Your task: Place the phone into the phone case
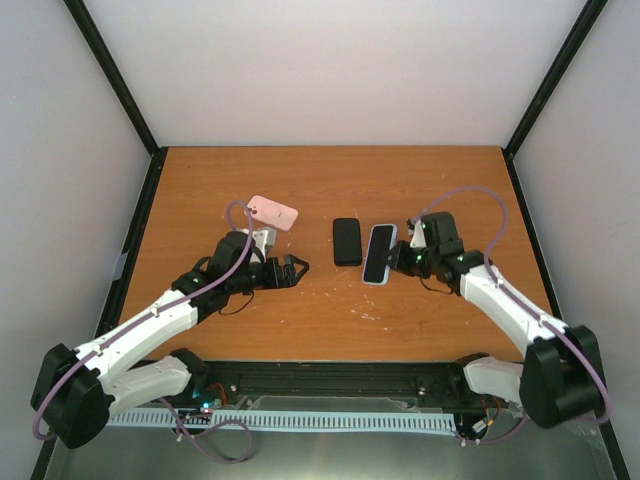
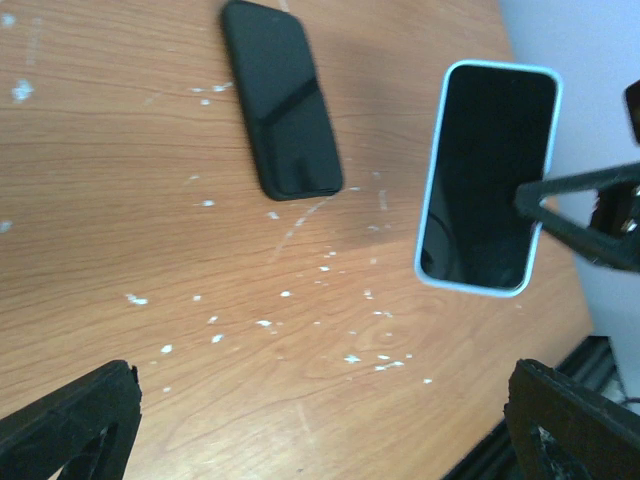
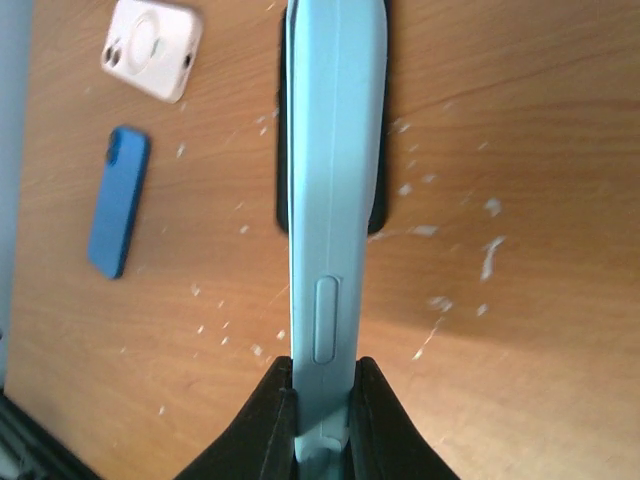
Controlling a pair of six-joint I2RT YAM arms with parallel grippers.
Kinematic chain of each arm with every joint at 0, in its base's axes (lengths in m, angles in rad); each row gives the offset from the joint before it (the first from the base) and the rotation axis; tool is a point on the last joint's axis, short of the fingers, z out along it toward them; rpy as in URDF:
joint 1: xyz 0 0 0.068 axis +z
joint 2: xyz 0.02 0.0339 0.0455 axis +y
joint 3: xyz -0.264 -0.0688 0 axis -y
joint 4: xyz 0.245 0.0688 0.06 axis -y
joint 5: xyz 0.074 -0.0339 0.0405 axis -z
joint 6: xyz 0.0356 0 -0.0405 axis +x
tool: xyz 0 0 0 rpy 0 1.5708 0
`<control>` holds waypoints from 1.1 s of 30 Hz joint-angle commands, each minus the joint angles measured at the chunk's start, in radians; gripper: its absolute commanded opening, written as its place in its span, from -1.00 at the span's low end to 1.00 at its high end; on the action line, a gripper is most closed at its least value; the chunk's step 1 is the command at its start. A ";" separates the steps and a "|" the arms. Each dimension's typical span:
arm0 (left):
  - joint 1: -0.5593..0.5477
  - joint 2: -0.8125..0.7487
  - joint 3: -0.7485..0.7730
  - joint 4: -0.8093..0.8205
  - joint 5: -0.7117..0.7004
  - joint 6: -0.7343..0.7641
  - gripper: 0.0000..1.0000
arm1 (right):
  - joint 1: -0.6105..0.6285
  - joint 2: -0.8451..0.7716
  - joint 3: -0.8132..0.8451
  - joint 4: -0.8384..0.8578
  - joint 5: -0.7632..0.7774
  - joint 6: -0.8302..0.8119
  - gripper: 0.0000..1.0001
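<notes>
A black phone [image 1: 347,241] lies flat at the table's middle, also seen in the left wrist view [image 2: 281,98]. Just right of it my right gripper [image 1: 402,258] is shut on the right long side of a light-blue phone case [image 1: 378,253], held on edge above the wood. In the left wrist view the case [image 2: 487,180] shows a black face inside its blue rim. From the right wrist the case [image 3: 335,150] runs edge-on between the gripper's [image 3: 325,385] fingers. My left gripper [image 1: 295,268] hovers left of the phone, open and empty [image 2: 325,400].
A pink-white case [image 1: 272,212] with a camera cutout lies at the back left, showing white in the right wrist view [image 3: 150,48]. A blue phone-shaped slab [image 3: 118,200] lies near it. White flecks dot the wooden table [image 1: 320,310]. Black frame posts stand at the corners.
</notes>
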 commanded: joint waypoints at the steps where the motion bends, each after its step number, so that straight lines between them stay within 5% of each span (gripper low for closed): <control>1: 0.012 -0.001 0.041 -0.098 -0.115 0.040 0.99 | -0.094 0.110 0.109 0.057 -0.085 -0.101 -0.94; 19: 0.022 -0.002 0.005 -0.076 -0.112 0.061 0.99 | -0.101 0.560 0.424 0.432 0.067 -0.115 -0.94; 33: 0.028 0.004 -0.026 -0.042 -0.086 0.054 0.99 | -0.088 0.778 0.507 0.359 0.137 -0.145 -0.94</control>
